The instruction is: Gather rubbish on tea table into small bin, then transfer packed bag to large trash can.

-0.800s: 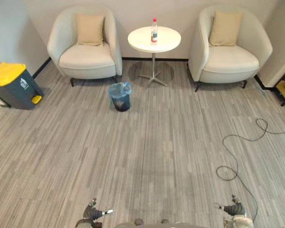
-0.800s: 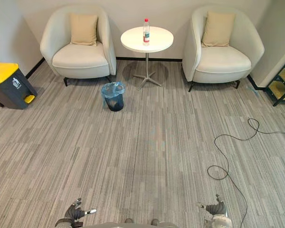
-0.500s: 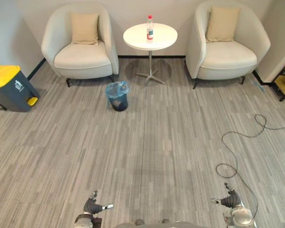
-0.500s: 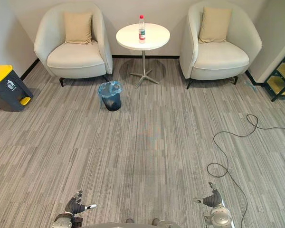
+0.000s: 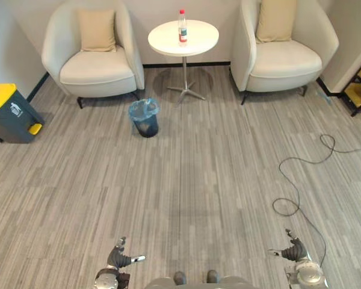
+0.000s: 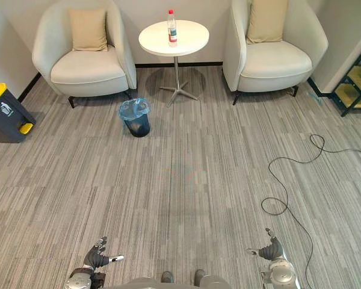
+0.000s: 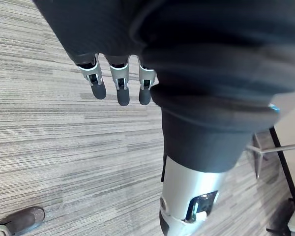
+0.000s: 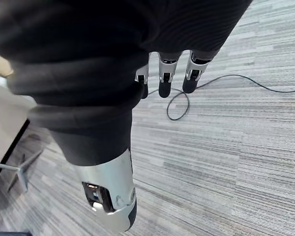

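Bottle point(image 5: 182, 27) carries a red label, text illegible. Left hand point(image 5: 119, 259) and right hand point(image 5: 293, 250) hang low, fingers straight, empty.

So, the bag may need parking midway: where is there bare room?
Bare carpet runs from the small bin toward the camera, and between bin and yellow-lidded trash can. The tea table is bare around its one bottle. Tightest: the gaps between table and either armchair.
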